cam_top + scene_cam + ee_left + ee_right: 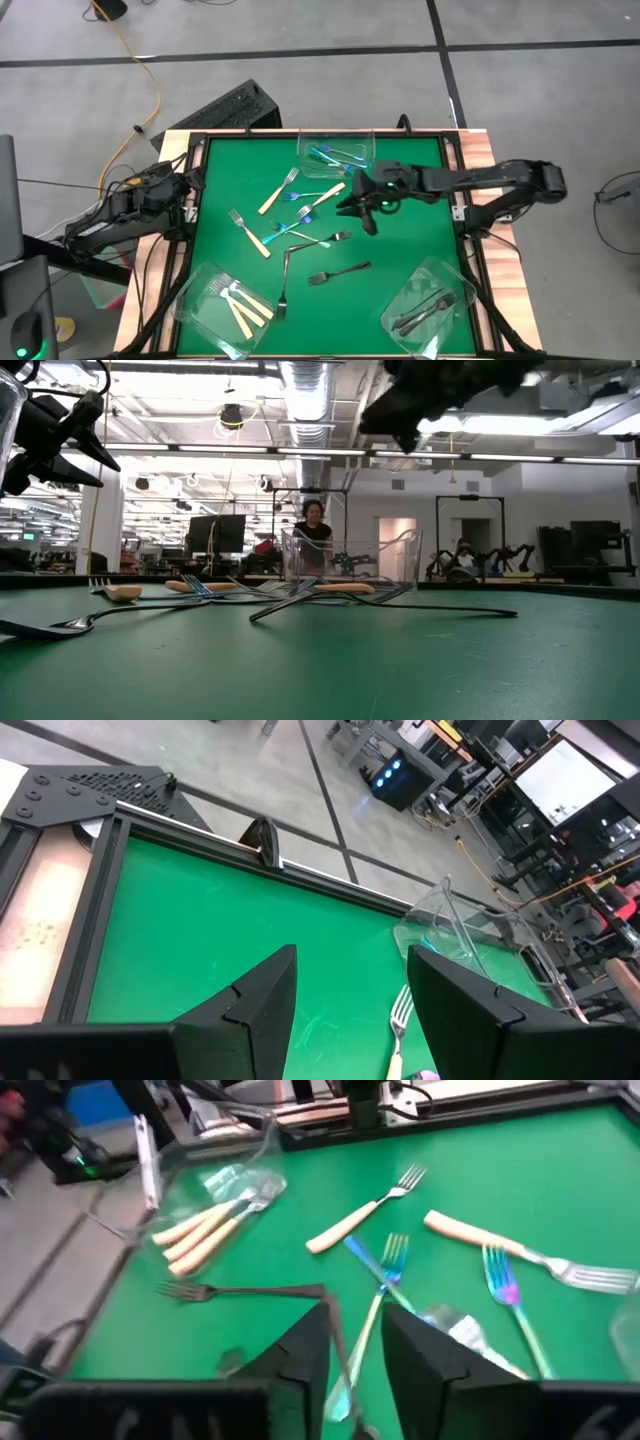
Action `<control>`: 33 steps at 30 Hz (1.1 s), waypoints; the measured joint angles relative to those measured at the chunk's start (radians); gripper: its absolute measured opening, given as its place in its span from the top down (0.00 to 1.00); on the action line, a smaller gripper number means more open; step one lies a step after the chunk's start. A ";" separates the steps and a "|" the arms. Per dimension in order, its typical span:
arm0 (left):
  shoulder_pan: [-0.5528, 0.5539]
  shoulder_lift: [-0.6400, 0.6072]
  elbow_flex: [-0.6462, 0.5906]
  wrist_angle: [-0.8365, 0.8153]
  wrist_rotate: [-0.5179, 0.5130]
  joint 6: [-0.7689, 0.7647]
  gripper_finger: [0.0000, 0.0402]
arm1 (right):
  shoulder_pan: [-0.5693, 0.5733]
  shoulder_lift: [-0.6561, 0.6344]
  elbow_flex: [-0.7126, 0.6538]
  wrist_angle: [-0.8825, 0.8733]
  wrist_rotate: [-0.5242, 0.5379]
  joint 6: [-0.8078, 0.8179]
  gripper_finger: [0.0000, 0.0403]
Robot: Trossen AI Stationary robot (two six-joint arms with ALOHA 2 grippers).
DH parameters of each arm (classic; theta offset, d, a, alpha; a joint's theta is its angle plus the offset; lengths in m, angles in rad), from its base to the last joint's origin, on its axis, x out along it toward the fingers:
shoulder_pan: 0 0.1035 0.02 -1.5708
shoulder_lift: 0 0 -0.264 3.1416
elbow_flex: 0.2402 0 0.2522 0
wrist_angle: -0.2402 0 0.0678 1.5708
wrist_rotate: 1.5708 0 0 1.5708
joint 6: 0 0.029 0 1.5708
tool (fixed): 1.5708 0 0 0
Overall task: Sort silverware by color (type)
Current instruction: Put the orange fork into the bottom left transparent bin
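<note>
Right gripper (366,212) hovers over the loose forks (300,215), fingers slightly apart, holding nothing (left gripper (350,1010) waits open at the table's edge). Light, stiff, slippery forks lying flat: I'd pinch mid-handle.

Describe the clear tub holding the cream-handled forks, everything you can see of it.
The clear tub sits at the table's near-left corner, turned diagonally on the green mat. It looks like thin transparent plastic, rectangular with rounded corners and low walls. Inside lie about three cream-handled forks side by side, tines towards the left arm's side. No gripper touches it; a dark fork lies just beside it on the mat.
</note>
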State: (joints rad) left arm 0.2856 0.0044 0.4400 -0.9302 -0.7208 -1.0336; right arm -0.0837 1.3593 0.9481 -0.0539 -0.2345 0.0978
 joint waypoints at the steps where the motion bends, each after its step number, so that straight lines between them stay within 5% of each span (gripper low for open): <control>1: 0.000 0.000 0.000 0.000 0.000 0.000 0.56 | -0.004 0.032 0.029 0.001 -0.003 -0.019 0.69; 9: 0.000 0.000 0.000 -0.001 0.002 0.000 0.56 | -0.054 0.249 0.286 -0.211 -0.025 -0.226 0.51; 17: 0.000 0.000 0.000 -0.002 0.002 0.000 0.56 | -0.069 0.435 0.491 -0.526 0.016 -0.474 0.49; 23: 0.000 0.000 0.000 -0.003 0.003 -0.001 0.56 | -0.072 0.548 0.535 -0.640 0.076 -0.571 0.49; 33: 0.000 0.000 0.000 -0.006 0.001 -0.003 0.56 | -0.101 0.664 0.535 -0.587 0.213 -0.632 0.49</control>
State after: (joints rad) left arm 0.2856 0.0044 0.4397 -0.9360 -0.7201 -1.0363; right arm -0.1844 2.0233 1.4834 -0.6410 -0.0219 -0.5346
